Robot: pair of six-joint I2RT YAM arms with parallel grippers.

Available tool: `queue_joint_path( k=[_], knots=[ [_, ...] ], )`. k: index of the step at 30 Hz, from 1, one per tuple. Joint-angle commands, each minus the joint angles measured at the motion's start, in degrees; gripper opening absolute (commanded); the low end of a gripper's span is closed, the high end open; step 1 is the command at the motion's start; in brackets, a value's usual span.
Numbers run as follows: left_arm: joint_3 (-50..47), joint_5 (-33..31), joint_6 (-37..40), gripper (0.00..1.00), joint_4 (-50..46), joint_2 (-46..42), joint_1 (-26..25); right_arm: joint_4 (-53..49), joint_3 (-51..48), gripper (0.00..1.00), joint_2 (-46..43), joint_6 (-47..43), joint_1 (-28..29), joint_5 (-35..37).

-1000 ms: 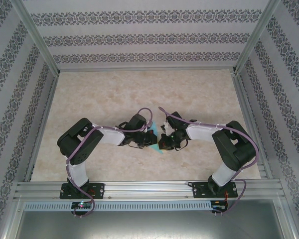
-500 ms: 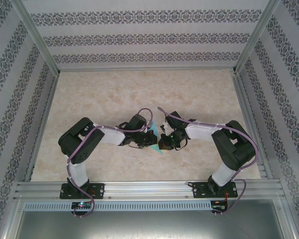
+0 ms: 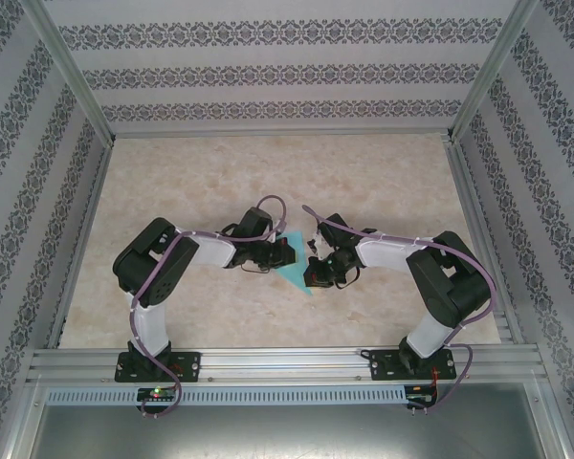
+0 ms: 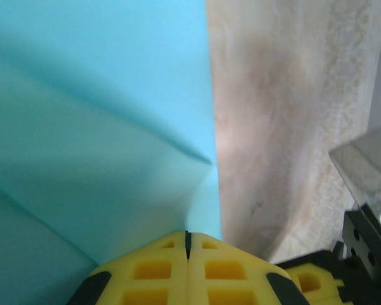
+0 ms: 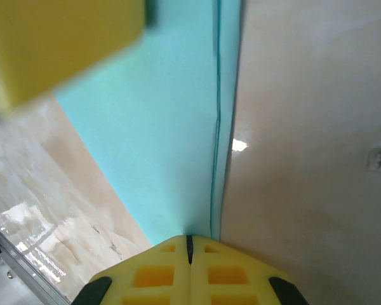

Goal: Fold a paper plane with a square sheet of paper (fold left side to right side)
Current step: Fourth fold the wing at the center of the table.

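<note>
Paper (image 3: 297, 279) is lying on the worktop (image 3: 220, 182) between both arms, its tip pointing toward 5 o'clock. Left fingers (image 4: 178, 253) are pinching it tight, with the sheet spreading toward 11 o'clock. Right fingers (image 5: 181, 254) are clamping the folded edge, which is running straight to 12 o'clock, so they're looking best placed for the crease.

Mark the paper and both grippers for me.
paper (image 3: 297, 280), top view, on its bare pointed corner between the two grippers.
left gripper (image 4: 187, 236), left wrist view, on the seam between its shut yellow fingertips.
right gripper (image 5: 190, 240), right wrist view, on the seam between its shut yellow fingertips.
</note>
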Motion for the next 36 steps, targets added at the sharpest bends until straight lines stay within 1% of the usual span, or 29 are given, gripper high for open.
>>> queue_joint_path(
  k=[1, 12, 25, 30, 33, 34, 36],
  knots=[
    [2.48, -5.49, 5.40, 0.00, -4.56, 1.92, 3.61, -7.96, -3.16, 0.00, 2.98, -1.36, 0.40, 7.55],
    [8.09, -3.63, 9.76, 0.00, -5.43, 6.30, 10.45, -8.35, -3.57, 0.00, 2.76, -1.24, 0.35, 7.32],
    [16.26, -2.07, 13.63, 0.02, -11.95, 10.04, 15.89, -7.76, -4.07, 0.00, 2.18, -0.78, 0.36, 6.93],
    [16.74, -1.52, 14.28, 0.06, -13.62, 5.86, 17.09, -3.19, -4.21, 0.00, 0.68, 0.93, 0.19, 4.90],
    [15.66, -2.56, 14.68, 0.12, -15.07, 0.76, 17.38, 2.04, -4.31, 0.01, -2.56, 2.42, 0.01, 3.85],
    [14.98, -2.79, 14.54, 0.15, -15.35, -1.13, 17.39, 3.58, -4.26, 0.07, -3.98, 2.79, -0.12, 4.13],
    [12.72, -2.77, 13.29, 0.21, -15.19, -4.42, 17.38, 5.74, -3.75, 0.13, -6.93, 2.88, -0.51, 4.53]
  ],
)
